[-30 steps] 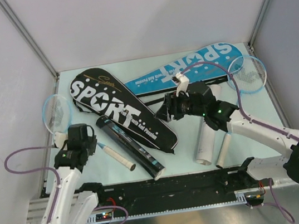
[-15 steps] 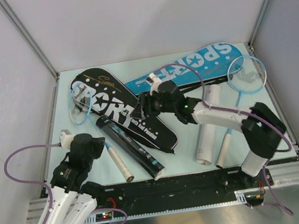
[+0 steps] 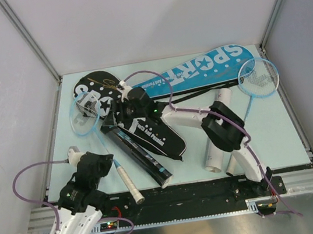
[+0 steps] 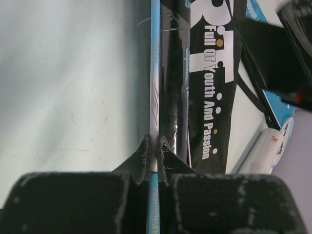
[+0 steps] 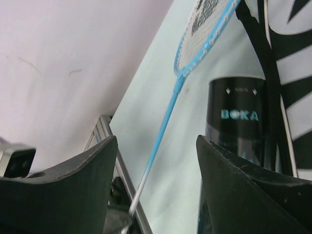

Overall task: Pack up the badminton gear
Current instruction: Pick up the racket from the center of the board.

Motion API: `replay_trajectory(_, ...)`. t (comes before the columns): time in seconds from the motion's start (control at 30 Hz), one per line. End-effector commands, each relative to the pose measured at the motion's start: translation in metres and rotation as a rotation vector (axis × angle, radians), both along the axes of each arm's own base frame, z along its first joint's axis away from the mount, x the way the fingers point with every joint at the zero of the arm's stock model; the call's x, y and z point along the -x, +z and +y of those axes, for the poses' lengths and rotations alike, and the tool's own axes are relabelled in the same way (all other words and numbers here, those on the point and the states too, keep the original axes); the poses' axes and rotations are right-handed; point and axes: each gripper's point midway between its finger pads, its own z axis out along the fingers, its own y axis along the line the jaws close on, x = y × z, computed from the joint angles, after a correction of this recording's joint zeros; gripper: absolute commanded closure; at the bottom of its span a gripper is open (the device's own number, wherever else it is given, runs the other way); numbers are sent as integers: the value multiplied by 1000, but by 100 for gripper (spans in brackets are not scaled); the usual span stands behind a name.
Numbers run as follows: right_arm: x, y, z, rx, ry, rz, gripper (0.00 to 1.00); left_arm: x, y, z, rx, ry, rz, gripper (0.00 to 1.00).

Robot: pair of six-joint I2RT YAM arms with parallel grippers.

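My left gripper (image 3: 105, 160) is shut on the thin shaft (image 4: 154, 73) of a light-blue racket, whose head (image 3: 84, 115) lies at the table's left over the black "SPORT" cover (image 3: 147, 130). My right gripper (image 3: 114, 118) is open and empty, hovering by the top end of the black tube (image 3: 142, 157). In the right wrist view the gripper (image 5: 157, 141) frames the racket shaft (image 5: 168, 114), with the black tube (image 5: 236, 112) beside its right finger. The blue cover (image 3: 208, 68) lies at the back. A second racket (image 3: 258, 77) and a white tube (image 3: 217, 125) lie at the right. No shuttlecock shows.
The black tube (image 4: 173, 73) and black cover (image 4: 214, 73) run right beside the held shaft. A metal rail (image 3: 186, 198) runs along the near edge. Enclosure walls and posts (image 3: 26, 36) close in the back and sides.
My right arm swung left from the blue cover to the black cover's left side. My left arm drew back toward the near edge, pulling the racket nearer and to the right.
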Motion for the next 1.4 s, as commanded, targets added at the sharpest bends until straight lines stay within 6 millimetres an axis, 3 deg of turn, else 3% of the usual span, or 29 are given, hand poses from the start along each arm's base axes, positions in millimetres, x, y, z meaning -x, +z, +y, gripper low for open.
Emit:
replay_trajectory(0.0, -12, 4, 31, -15, -19, -6, 29, -3, 15, 0, -21, -40, -89, 100)
replay_trajectory(0.17, -25, -14, 51, -8, -50, 28, 29, -1, 28, 4, -41, -52, -165, 100)
replay_trajectory(0.37, -21, -27, 79, -15, -8, 42, 30, 1, 23, 3, -27, -63, -181, 100)
replay_trajectory(0.6, -33, -44, 87, -18, -90, 85, 32, 2, 37, 7, -63, -78, -250, 100)
replay_trajectory(0.73, -33, -42, 95, -53, -84, 104, 35, 1, 41, 5, -87, -113, -289, 100)
replay_trajectory(0.83, -27, -31, 101, -108, -40, 114, 44, 1, 45, 1, -81, -137, -326, 100)
replay_trajectory(1.0, -23, 0, 94, -174, -8, 106, 86, 2, 57, 2, -107, -162, -372, 100)
replay_trajectory(1.07, -27, 25, 82, -219, -22, 97, 96, 3, 63, 3, -132, -170, -381, 90)
replay_trajectory(1.17, -36, 70, 57, -282, -39, 69, 100, 3, 80, 9, -166, -161, -397, 60)
replay_trajectory(1.23, -43, 94, 36, -300, -46, 54, 100, 1, 95, 11, -210, -171, -412, 47)
replay_trajectory(1.3, -49, 112, 13, -303, -68, 43, 100, -3, 112, 9, -266, -206, -433, 41)
replay_trajectory(1.37, -56, 114, -16, -282, -101, 46, 100, -9, 126, 4, -321, -255, -442, 40)
